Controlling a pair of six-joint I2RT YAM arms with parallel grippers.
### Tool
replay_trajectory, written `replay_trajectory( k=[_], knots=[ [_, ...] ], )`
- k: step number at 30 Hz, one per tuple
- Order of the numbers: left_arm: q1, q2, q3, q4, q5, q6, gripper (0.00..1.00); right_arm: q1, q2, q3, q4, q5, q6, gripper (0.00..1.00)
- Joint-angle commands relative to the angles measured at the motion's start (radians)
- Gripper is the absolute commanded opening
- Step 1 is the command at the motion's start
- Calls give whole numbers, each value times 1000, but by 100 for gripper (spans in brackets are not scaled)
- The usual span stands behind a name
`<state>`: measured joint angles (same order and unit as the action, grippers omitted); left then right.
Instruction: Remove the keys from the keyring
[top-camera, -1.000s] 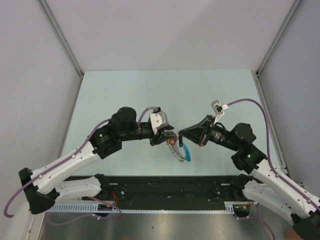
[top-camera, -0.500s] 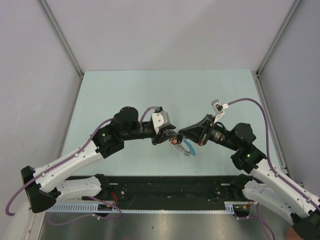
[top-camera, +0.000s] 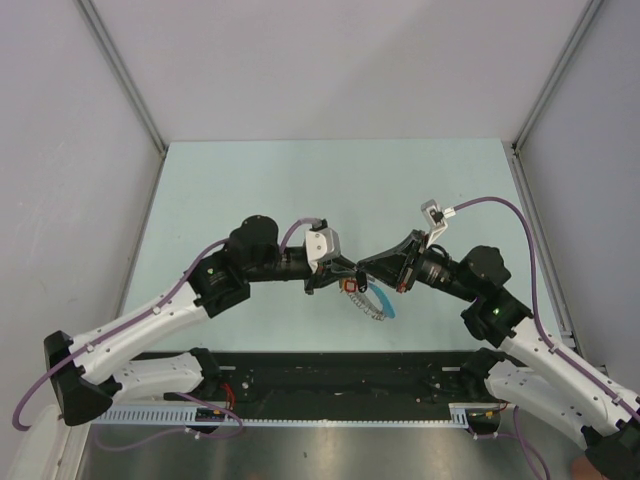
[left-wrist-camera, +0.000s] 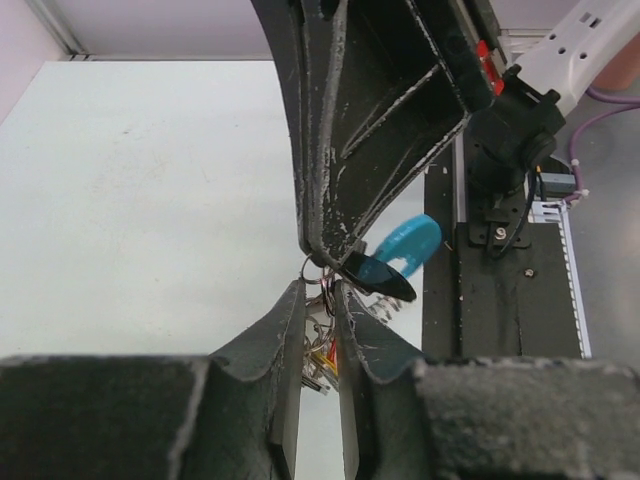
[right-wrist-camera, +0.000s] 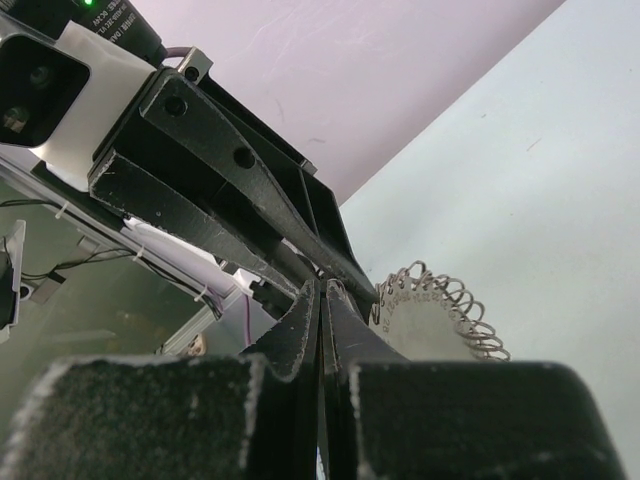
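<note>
The keyring (top-camera: 372, 302), a silvery coiled loop with a light-blue band (top-camera: 385, 305), hangs between both grippers above the table. My left gripper (top-camera: 344, 273) is closing on the bunch of small rings and the red-headed key (left-wrist-camera: 330, 350), which sit between its fingers (left-wrist-camera: 285, 330). My right gripper (top-camera: 362, 270) comes in from the right, tip to tip with the left, shut on a thin ring of the bunch (left-wrist-camera: 312, 264). A dark key (left-wrist-camera: 382, 278) and the blue band (left-wrist-camera: 408, 243) hang just beside the tips. The right wrist view shows the silvery coil (right-wrist-camera: 445, 300) next to my shut right gripper (right-wrist-camera: 322, 288).
The pale green table (top-camera: 250, 190) lies below, with grey walls on three sides. A black strip and a metal rail (top-camera: 330, 385) run along the near edge, between the arm bases. Purple cables (top-camera: 500, 205) loop from both wrists.
My left gripper has moved a little to the right, closing on the small rings beside the right gripper's tip. The hanging loop has swung slightly right with it.
</note>
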<state>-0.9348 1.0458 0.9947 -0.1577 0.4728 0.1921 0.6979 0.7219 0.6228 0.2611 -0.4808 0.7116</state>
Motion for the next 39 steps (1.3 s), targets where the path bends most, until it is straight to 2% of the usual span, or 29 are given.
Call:
replay_trajectory(
  k=[1, 2, 4, 6, 13, 18, 33, 37, 39],
  knots=[
    [-1, 14, 1, -11, 81, 4, 20, 6, -22, 20, 79, -10, 11, 0],
    [-1, 19, 4, -13, 84, 6, 19, 6, -22, 20, 79, -10, 11, 0],
    [-1, 17, -1, -6, 92, 1, 6, 6, -29, 20, 75, -5, 12, 0],
    [-1, 17, -7, 1, 81, -8, 0, 6, -33, 18, 56, 5, 9, 0],
    [-1, -4, -25, 20, -34, -48, 0, -1, -79, 18, -75, 100, -21, 0],
    [-1, -62, -68, 92, -105, -56, 0, -23, -90, 18, -197, 174, -28, 0],
    [-1, -107, -114, 184, -92, -33, 0, -47, -75, -11, -142, 100, -27, 0],
    [-1, -116, -114, 173, -37, -8, 0, -49, -107, -11, -88, 65, -104, 20],
    [1, -116, -114, 175, -14, -3, 0, -49, -108, -12, -79, 51, -167, 24]
  ],
)
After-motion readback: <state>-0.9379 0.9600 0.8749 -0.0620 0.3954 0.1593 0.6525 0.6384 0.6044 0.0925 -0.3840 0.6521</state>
